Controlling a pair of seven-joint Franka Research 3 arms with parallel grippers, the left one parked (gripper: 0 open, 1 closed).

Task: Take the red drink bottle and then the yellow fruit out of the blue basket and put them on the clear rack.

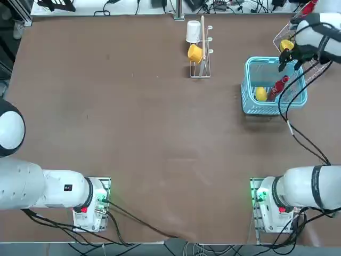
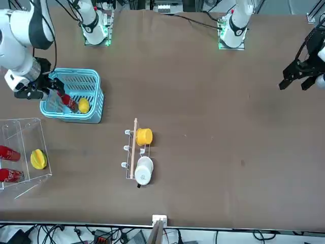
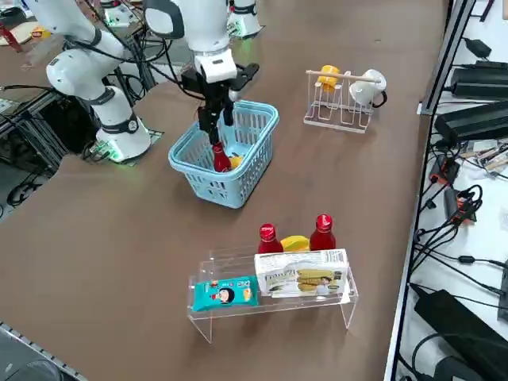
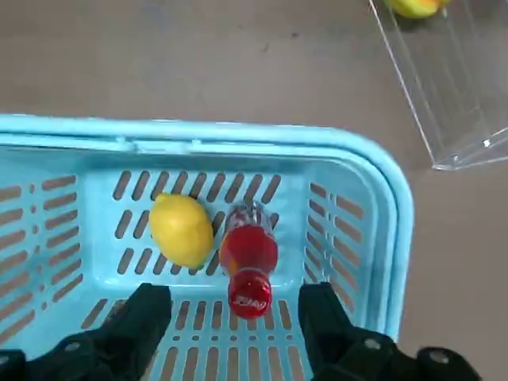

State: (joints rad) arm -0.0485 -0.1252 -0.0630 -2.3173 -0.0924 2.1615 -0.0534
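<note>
The right gripper [image 4: 235, 313] hangs just above the blue basket [image 4: 390, 208], fingers [image 4: 143, 317] spread wide and holding nothing, straddling the cap end of the bottle [image 4: 248, 258]. The basket sits on the desk [image 1: 133, 133] toward its far right in the top view, with the clear rack [image 3: 270, 298] just beyond it. That rack already carries two red bottles and a yellow fruit, so those are not the ones to fetch.

In the basket the bottle stands clear of the walls, cap up, with the lemon [image 4: 182, 230] touching its side.

The bottle looks like light, stiff plastic, smooth and round, so it will likely tend to slip or roll in a loose pinch. The best hold is probably at the neck or shoulder just under the cap, where the taper gives the fingers something to catch and keeps them clear of the lemon and the basket wall. The lemon looks firm and small; a grip across its middle should do, though its curve may let it squirt out if pinched off-centre.
</note>
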